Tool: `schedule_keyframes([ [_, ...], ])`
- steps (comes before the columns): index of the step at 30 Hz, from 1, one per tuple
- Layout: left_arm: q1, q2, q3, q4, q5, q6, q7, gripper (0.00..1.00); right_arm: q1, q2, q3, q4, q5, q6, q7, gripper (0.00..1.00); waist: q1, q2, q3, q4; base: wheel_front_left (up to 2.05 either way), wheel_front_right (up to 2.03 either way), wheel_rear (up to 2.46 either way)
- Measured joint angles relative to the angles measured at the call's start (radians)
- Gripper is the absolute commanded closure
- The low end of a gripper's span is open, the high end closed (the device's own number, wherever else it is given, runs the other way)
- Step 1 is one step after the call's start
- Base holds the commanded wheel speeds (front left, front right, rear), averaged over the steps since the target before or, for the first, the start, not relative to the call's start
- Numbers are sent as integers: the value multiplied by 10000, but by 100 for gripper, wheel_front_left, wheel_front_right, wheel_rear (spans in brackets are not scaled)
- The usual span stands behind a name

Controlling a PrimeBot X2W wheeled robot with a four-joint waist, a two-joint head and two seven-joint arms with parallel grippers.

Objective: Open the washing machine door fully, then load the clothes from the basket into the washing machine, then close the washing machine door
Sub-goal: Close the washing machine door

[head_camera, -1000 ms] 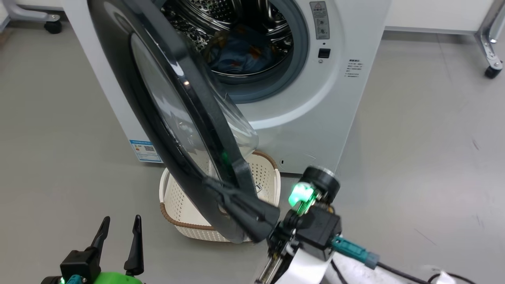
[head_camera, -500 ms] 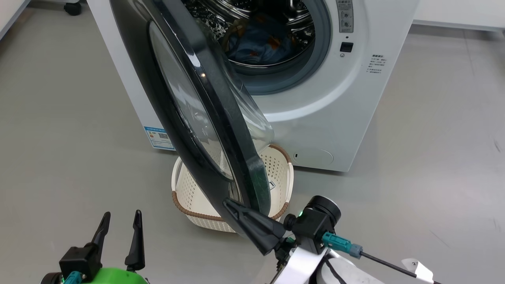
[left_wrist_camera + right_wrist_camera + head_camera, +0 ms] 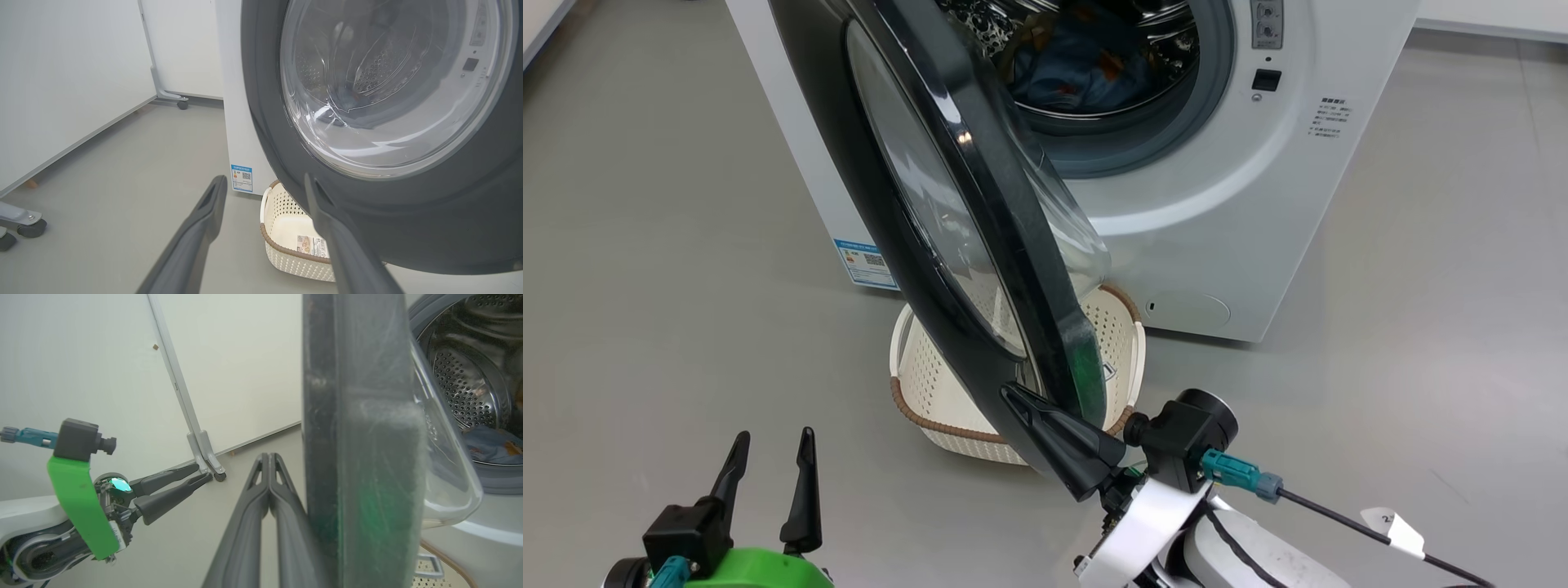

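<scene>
Watching the head view, I have the right gripper (image 3: 1014,395) with its two fingers pressed flat together, holding nothing, the tips laid against the outer face of the washing machine door (image 3: 1005,245) at its lowest part. From the right wrist camera those joined fingers (image 3: 267,457) rise just left of the door's thick black edge (image 3: 359,416); whether they actually bear on it there, I cannot tell. The door stands partly swung out, its clear glass bowl bulging on the side away from this gripper, toward the steel drum (image 3: 461,384). Beyond the bowl, deep in the drum, lie the clothes (image 3: 1086,69), blue with orange marks. The basket (image 3: 931,420) sits on the grey floor (image 3: 645,245) just ahead of the right fingertips, under the door and in front of the washing machine (image 3: 1258,204). My left gripper (image 3: 774,441) hangs well apart from the door, fingers spread wide and empty; along its fingers (image 3: 212,204) I see the door's dark rim (image 3: 408,212) ahead to the right and the basket (image 3: 294,263) below it.
</scene>
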Motion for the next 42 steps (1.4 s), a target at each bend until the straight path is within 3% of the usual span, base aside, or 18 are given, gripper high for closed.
schedule_keyframes([
  [15, -131, -40, 284, -151, -2, -10, -2, 0, -296, 119, -947, 211, 67, 50, 0, 100, 0, 0, 448, -159, 0, 0, 0],
  [42, -744, -71, -132, -688, -251, -10, -2, 0, -1219, 79, -2907, 186, -474, 50, 0, 100, 0, 0, 1760, -354, 0, 0, 0],
])
